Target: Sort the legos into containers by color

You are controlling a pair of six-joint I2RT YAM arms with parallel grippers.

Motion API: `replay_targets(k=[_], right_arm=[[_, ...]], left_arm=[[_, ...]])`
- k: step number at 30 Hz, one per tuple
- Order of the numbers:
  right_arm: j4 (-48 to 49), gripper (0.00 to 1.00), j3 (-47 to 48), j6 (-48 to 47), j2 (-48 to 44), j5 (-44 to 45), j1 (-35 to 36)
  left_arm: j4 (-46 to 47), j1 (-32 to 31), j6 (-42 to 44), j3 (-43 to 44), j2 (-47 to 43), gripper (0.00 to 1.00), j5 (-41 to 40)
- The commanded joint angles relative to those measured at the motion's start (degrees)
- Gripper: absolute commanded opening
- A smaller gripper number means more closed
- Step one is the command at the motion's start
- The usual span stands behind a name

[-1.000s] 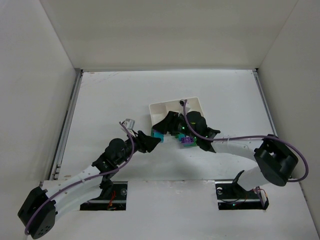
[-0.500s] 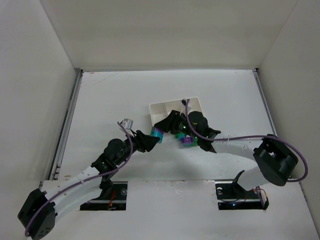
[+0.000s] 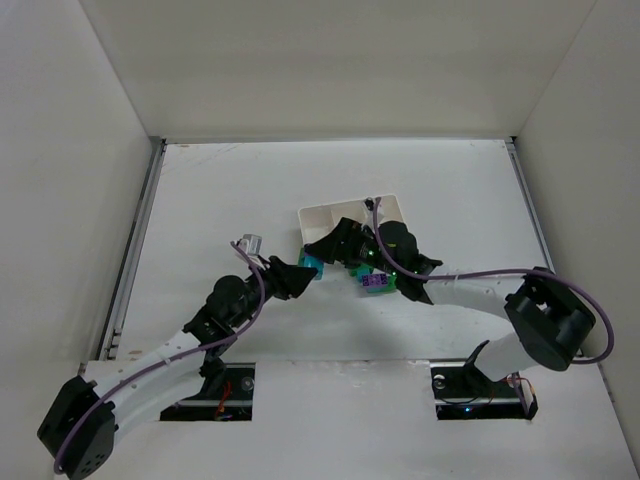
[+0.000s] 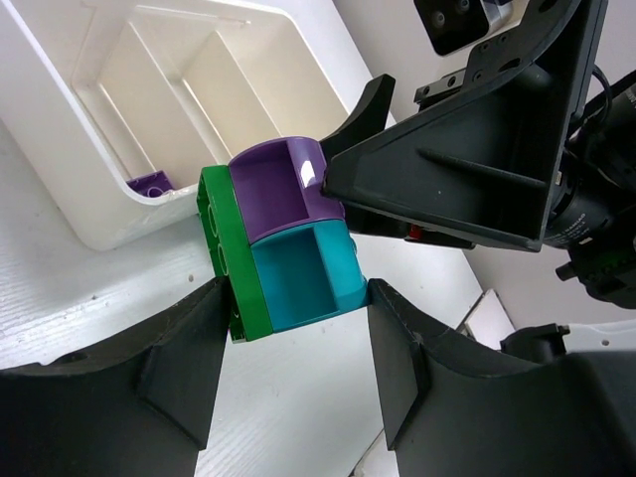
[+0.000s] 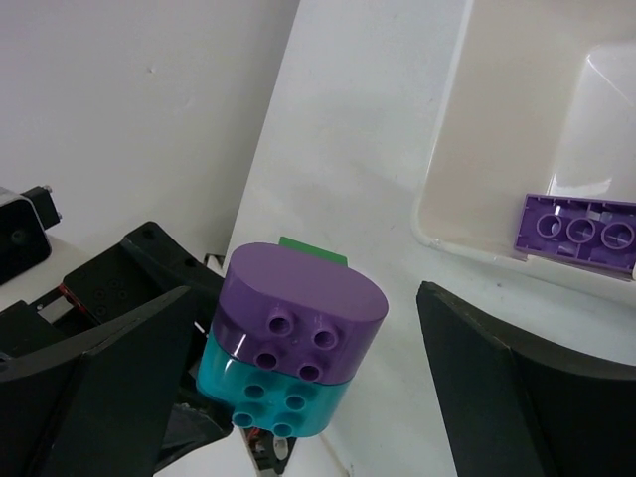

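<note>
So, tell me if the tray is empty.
No, a purple brick lies in one compartment of the tray.

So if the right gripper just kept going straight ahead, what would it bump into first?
Probably the stack of legos, purple on teal with green behind, which the left gripper holds. It sits right between the right gripper's open fingers; how far ahead is hard to tell.

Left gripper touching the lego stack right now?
Touching. Left wrist view: left gripper clamps the lego stack, one finger on its green brick, the other on its teal brick.
</note>
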Motion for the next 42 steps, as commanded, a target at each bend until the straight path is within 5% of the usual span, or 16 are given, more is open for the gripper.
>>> replay_targets(k=[1,10,22,26,42], right_arm=[[2.9,0.96,0.6,1.1,0.9,-1.8,-0.1],[3.0,0.69,1.4,2.9,1.5,-2.0,0.0],[6.4,0.74,0.9,4.5,2.7,-1.4,0.0],[7.5,0.62,0.4,4.5,2.5,-1.1,0.0],[11.6,0.59,-4.6,5.1,-1.4,-5.1,-3.4]], left_arm=[[5.1,-0.4,0.6,0.5,0.8,0.26,0.4],[5.2,-0.7,1.8,-0.1,0.4,0.25,-1.2],[5.2,-2.5,2.2,-0.9,-0.2,0.24,-1.9],[5.2,-2.6,2.5,-1.0,-0.3,0.24,-2.1],[4.7,2.8,1.0,-1.7,-2.1,0.21,-2.9]])
